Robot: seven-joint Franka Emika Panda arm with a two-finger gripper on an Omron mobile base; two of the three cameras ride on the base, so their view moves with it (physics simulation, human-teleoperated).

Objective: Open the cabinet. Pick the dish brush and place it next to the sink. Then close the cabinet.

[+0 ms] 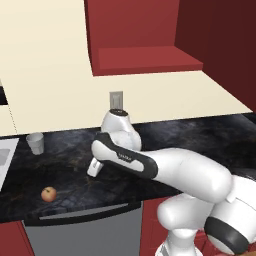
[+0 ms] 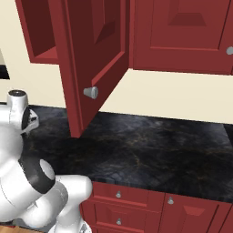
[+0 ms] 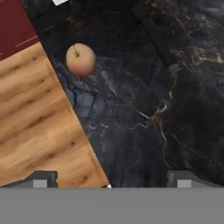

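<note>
Where the pincer hangs: the gripper [image 3: 111,181] is well above the counter [image 1: 200,135], pointing down, at the end of the arm stretched to the robot's left.
Pincer state: released; in the hand view the two fingertips [image 3: 41,179] stand far apart with bare black marble between them, grasping nothing.
Pincer from the left base view: the gripper [image 1: 94,169] shows as a white stub under the wrist; its fingers are too small to make out there.
Dish brush: a thin dark straight shape [image 3: 155,39] lies flat on the counter beyond the fingertips, ending in a small grey tip; black on black stone, so its outline and head are hard to read. It lies apart from the pincer.
Apple: an apple [image 3: 81,59] rests near the counter's front edge, apart from the brush and the pincer; it also shows in the left base view [image 1: 48,194].
Floor: a wooden floor [image 3: 35,131] shows past the counter edge.
Cut-off scrap: a white corner at the hand view's top edge is too clipped to name.
Cup: a small translucent cup [image 1: 35,143] stands by the wall, near the sink.
Sink: only a pale rim [image 1: 6,155] shows at the left edge; the basin is cut off.
Cabinet: the cabinet [image 2: 98,54] is open, its door swung out over the counter, the knob [image 2: 91,92] facing the camera; its top is cropped.
</note>
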